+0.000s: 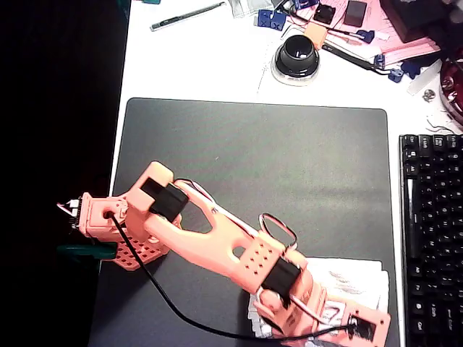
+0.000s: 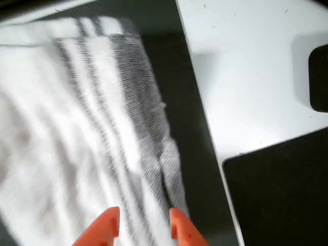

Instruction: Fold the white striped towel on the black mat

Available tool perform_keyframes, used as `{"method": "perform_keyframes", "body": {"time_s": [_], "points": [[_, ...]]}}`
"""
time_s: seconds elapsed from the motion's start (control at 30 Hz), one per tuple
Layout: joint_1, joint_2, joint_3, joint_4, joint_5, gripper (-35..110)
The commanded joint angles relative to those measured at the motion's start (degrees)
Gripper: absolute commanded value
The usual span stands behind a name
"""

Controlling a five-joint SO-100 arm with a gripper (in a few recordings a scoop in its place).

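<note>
Here the soft white striped towel (image 1: pixel 354 283) lies at the lower right corner of the large flat black mat (image 1: pixel 253 159) in the overhead view. The orange 2-finger gripper (image 2: pixel 139 225) hangs over its grey-striped edge, jaws slightly parted, clasping nothing. A black keyboard (image 1: pixel 432 231) sits right of the mat.

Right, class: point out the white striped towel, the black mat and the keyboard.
white striped towel (image 2: pixel 77 133): wrist view, its white middle beside the grey stripes.
black mat (image 1: pixel 253 159): overhead view, a bare part above the arm.
keyboard (image 1: pixel 434 217): overhead view, keys at the right edge.
</note>
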Motion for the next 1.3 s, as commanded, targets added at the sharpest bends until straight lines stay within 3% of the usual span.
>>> {"method": "perform_keyframes", "body": {"time_s": [0.0,0.13,0.23,0.8,1.27], "points": [[-1.32,7.21,-2.29,4.39,-0.18,13],[-3.16,10.02,0.44,10.72,-2.11,7],[-4.04,9.84,4.92,9.67,-2.64,3],[-4.75,-1.58,33.05,-19.34,-7.21,0],[-9.84,4.31,3.96,2.11,-1.49,0]]}}
